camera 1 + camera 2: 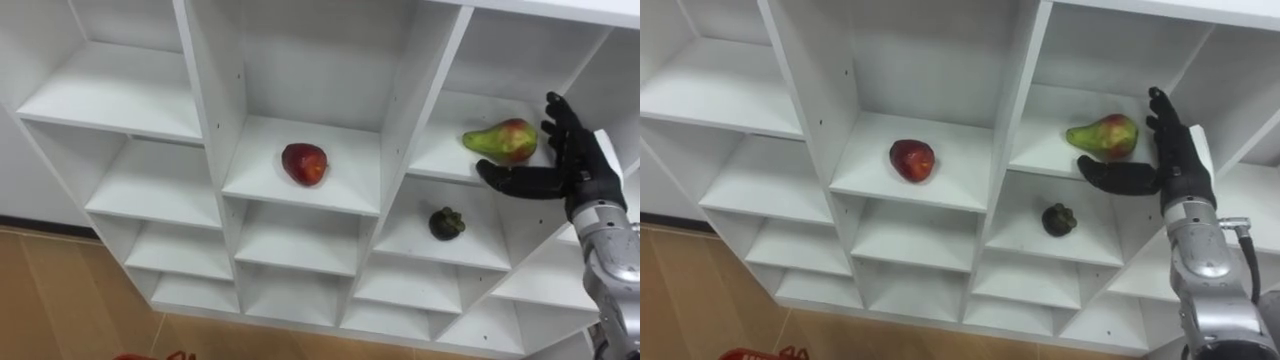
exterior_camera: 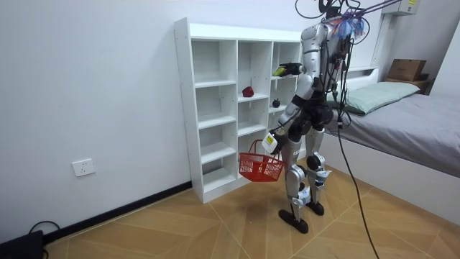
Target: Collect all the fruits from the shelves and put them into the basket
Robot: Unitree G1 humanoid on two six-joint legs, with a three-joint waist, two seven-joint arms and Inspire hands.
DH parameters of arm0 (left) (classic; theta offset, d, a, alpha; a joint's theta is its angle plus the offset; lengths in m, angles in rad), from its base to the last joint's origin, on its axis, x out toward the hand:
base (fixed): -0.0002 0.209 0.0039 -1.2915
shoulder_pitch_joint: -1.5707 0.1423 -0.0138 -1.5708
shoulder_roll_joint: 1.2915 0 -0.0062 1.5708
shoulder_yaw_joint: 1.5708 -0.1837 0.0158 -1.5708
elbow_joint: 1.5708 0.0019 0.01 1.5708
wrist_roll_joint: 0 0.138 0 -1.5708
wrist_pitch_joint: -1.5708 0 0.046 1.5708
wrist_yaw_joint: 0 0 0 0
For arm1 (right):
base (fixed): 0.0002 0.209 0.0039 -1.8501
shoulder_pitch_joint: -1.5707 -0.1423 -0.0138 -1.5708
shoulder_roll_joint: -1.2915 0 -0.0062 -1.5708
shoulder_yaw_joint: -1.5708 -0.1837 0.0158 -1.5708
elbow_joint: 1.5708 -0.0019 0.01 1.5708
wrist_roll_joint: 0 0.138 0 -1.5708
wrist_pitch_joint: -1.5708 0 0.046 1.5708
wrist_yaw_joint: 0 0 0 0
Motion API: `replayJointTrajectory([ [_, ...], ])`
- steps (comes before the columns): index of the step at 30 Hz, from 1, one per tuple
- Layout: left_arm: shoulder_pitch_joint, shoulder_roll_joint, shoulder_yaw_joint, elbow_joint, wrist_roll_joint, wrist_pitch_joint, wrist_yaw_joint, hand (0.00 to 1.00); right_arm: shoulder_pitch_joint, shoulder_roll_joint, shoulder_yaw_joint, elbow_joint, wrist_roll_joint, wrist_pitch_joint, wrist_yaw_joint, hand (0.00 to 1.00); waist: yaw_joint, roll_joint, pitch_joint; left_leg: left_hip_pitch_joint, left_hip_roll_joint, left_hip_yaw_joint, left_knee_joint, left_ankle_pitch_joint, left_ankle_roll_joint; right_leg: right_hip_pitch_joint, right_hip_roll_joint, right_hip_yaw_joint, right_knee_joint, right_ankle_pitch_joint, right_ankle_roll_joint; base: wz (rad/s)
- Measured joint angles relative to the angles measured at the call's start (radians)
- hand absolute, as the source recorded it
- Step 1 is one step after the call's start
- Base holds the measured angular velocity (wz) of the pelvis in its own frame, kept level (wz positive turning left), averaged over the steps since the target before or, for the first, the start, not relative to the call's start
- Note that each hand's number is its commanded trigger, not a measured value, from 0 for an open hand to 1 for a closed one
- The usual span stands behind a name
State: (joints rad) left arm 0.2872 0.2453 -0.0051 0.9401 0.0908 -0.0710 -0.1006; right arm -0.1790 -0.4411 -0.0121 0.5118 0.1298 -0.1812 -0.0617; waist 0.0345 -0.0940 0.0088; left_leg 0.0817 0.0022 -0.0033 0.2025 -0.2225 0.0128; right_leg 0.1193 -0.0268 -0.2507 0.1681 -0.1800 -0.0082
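Now standing on both feet on the wooden floor [image 2: 180, 230], close before the white closet [image 2: 183, 108], with a bed [image 2: 420, 119] behind at the room view's right. Raised to the upper compartment of the closet's right column: the right hand [image 1: 572, 165], spread wide and holding nothing, fingers straight and pointing up just to the right of a green-and-red pear [image 1: 502, 140], thumb stretched leftward just below it, in front of the shelf edge. Touching the pear or only very near it: impossible to tell. Lying on its side on that shelf, narrow end toward the left, red blush toward the hand. One column to the left, on a shelf slightly lower in the eye views and well apart from the hand: a red apple [image 1: 304, 163], near the middle of its board. Directly beneath the pear's compartment, alone on its shelf: a small dark round fruit [image 1: 446, 223]. Lowered beside the thigh in the room view: the left hand [image 2: 272, 141], closed on the handle of a red basket [image 2: 260, 167], hanging between the legs and the closet's lower shelves. Peeking in at the lower left edge of the eye views, over the floor: a strip of the basket's red rim. Low on the wall at the room view's left: a white socket [image 2: 84, 167].
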Motion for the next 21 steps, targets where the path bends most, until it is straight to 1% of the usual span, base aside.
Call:
replayJointTrajectory([
  [3, 0.000, 0.003, 0.000, 0.000, 0.000, 0.001, 0.001, 1.00, -0.025, -0.023, 0.033, 0.020, -0.022, 0.000, 0.001, 0.00, 0.000, -0.004, 0.0009, 0.000, 0.000, -0.001, 0.001, 0.000, -0.001, 0.001, 0.000, 0.000, 0.000, 0.000, 0.000, 0.00],
  [7, -0.002, 0.008, -0.001, 0.000, 0.000, 0.008, 0.003, 1.00, -0.040, -0.026, 0.041, 0.036, -0.024, 0.000, 0.001, 0.00, 0.004, -0.009, 0.0045, 0.001, 0.000, -0.002, 0.002, 0.001, -0.001, 0.002, 0.001, 0.000, 0.000, 0.000, 0.000, 0.00],
  [12, -0.004, 0.009, -0.001, 0.000, 0.002, 0.024, 0.007, 1.00, -0.040, -0.027, 0.052, 0.039, -0.025, 0.005, 0.026, 0.00, 0.004, -0.011, 0.0049, 0.000, 0.000, -0.003, 0.001, 0.001, -0.001, 0.001, 0.000, -0.001, 0.000, 0.000, 0.000, 0.00],
  [13, -0.004, 0.009, -0.001, 0.000, 0.002, 0.027, 0.007, 1.00, -0.040, -0.028, 0.055, 0.045, -0.025, 0.007, 0.032, 0.02, 0.004, -0.011, 0.0048, 0.000, 0.000, -0.003, 0.001, 0.001, -0.001, 0.002, 0.000, -0.001, 0.000, 0.000, 0.000, 0.00],
  [14, -0.004, 0.009, -0.001, 0.000, 0.002, 0.028, 0.007, 1.00, -0.040, -0.028, 0.059, 0.049, -0.025, 0.007, 0.034, 0.15, 0.004, -0.012, 0.0047, 0.000, 0.000, -0.003, 0.002, 0.001, -0.001, 0.002, 0.001, -0.001, 0.000, 0.000, 0.000, 0.00],
  [15, -0.004, 0.009, -0.002, 0.000, 0.002, 0.028, 0.007, 1.00, -0.040, -0.028, 0.060, 0.060, -0.025, 0.008, 0.043, 0.63, 0.004, -0.012, 0.0044, 0.000, 0.000, -0.003, 0.002, 0.001, -0.001, 0.002, 0.001, -0.001, 0.000, 0.000, 0.000, 0.00],
  [16, -0.004, 0.009, -0.003, 0.000, 0.002, 0.029, 0.007, 1.00, -0.040, -0.028, 0.060, 0.063, -0.025, 0.007, 0.046, 0.91, 0.004, -0.012, 0.0044, 0.000, 0.000, -0.003, 0.002, 0.001, -0.001, 0.002, 0.001, -0.001, 0.001, 0.000, 0.000, 0.00],
  [17, -0.004, 0.009, -0.003, 0.000, 0.002, 0.029, 0.007, 1.00, -0.041, -0.028, 0.060, 0.063, -0.025, 0.007, 0.049, 1.00, 0.004, -0.012, 0.0043, 0.000, 0.000, -0.003, 0.002, 0.001, -0.001, 0.002, 0.001, -0.001, 0.001, 0.000, 0.000, 0.00],
  [21, -0.004, 0.011, -0.006, 0.000, 0.011, 0.029, 0.004, 1.00, -0.046, -0.031, 0.060, 0.064, -0.046, 0.008, 0.053, 1.00, 0.004, -0.013, 0.0038, 0.000, 0.000, -0.003, 0.003, 0.001, -0.001, 0.002, 0.000, -0.002, 0.001, 0.000, 0.000, 0.00],
])
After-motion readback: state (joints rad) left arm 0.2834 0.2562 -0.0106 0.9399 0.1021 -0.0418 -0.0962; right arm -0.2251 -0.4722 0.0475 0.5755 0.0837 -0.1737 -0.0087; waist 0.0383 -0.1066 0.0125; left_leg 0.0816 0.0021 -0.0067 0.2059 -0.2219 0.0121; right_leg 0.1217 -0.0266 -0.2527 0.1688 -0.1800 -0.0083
